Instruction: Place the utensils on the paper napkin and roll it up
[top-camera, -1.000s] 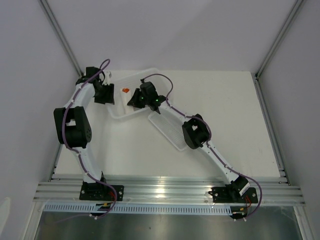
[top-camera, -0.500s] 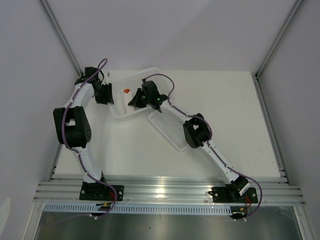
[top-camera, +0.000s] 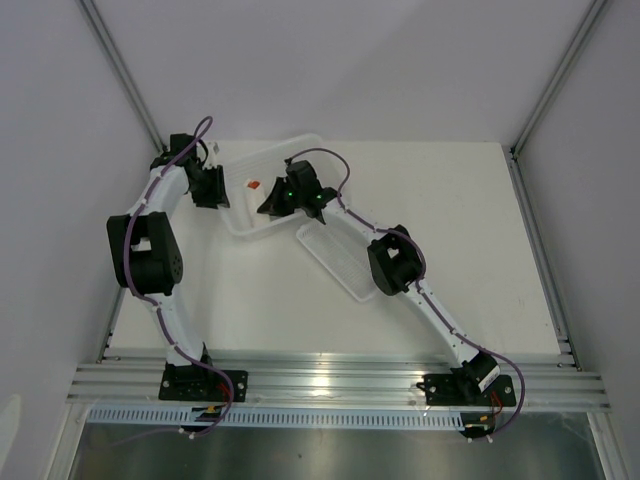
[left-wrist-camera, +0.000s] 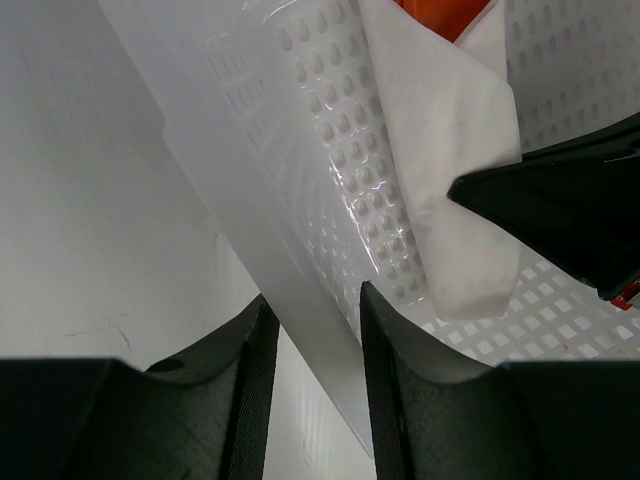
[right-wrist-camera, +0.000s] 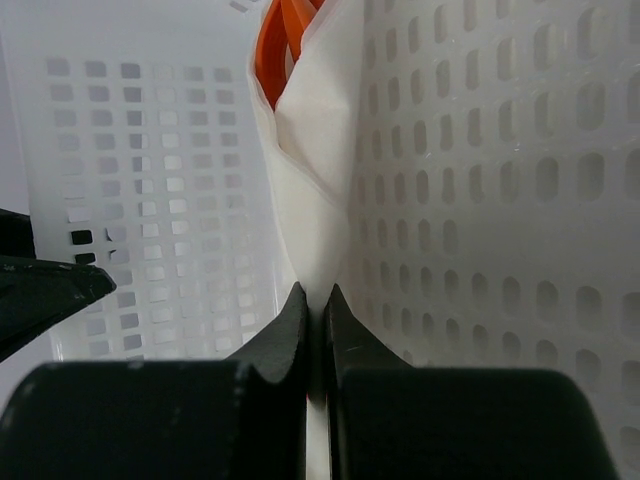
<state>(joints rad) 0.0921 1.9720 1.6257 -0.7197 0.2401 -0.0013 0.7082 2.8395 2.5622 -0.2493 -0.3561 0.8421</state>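
White paper napkin (right-wrist-camera: 310, 200) already rolled around orange utensils (right-wrist-camera: 280, 40): top view, bundle in basket (top-camera: 235, 222); L wrist, left gripper (left-wrist-camera: 310, 330) part open around basket wall; R wrist, right gripper (right-wrist-camera: 313, 310) pinches napkin — only release left, I'd judge.

Napkin: I see white paper napkin (right-wrist-camera: 310, 215) rolled into a bundle, lying inside the perforated basket (right-wrist-camera: 480, 200).
Utensils: orange utensils (right-wrist-camera: 280, 40) wrapped inside, only their ends poking out.
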